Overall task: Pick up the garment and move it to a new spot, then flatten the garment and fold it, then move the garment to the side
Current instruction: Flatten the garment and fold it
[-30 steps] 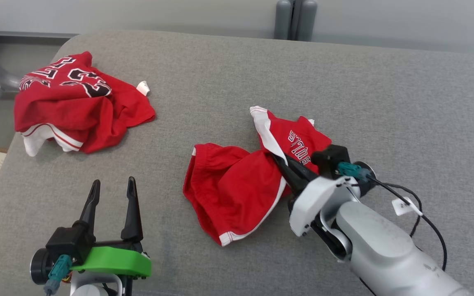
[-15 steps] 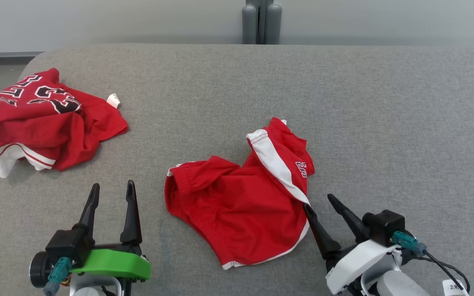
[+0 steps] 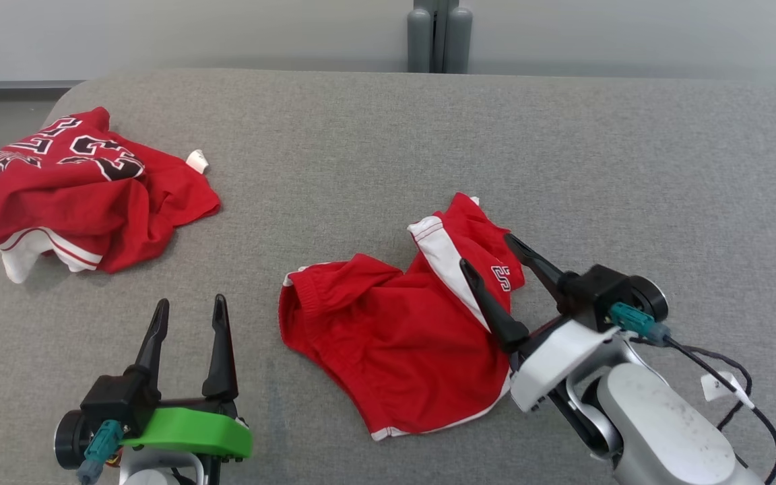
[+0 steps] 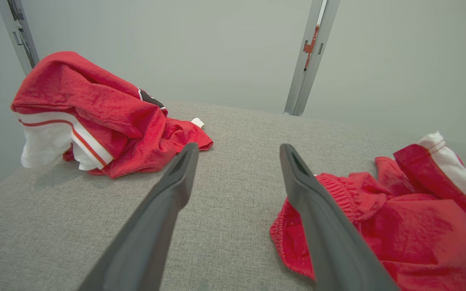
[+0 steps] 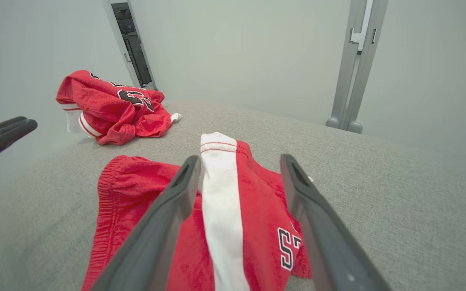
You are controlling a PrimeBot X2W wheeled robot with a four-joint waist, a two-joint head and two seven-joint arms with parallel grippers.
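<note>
Red shorts (image 3: 388, 343) lie crumpled mid-frame on the grey bench (image 3: 361, 135). The right gripper (image 3: 486, 250) is spread over their white stripe, and the left gripper (image 3: 190, 300) sits released at lower left.

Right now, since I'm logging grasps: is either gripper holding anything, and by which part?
Nothing is held. The right gripper is open over the red shorts; the left gripper is open too.

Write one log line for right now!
right pincer: open over red shorts | left pincer: open, holding nothing | red shorts: crumpled, unfolded
</note>
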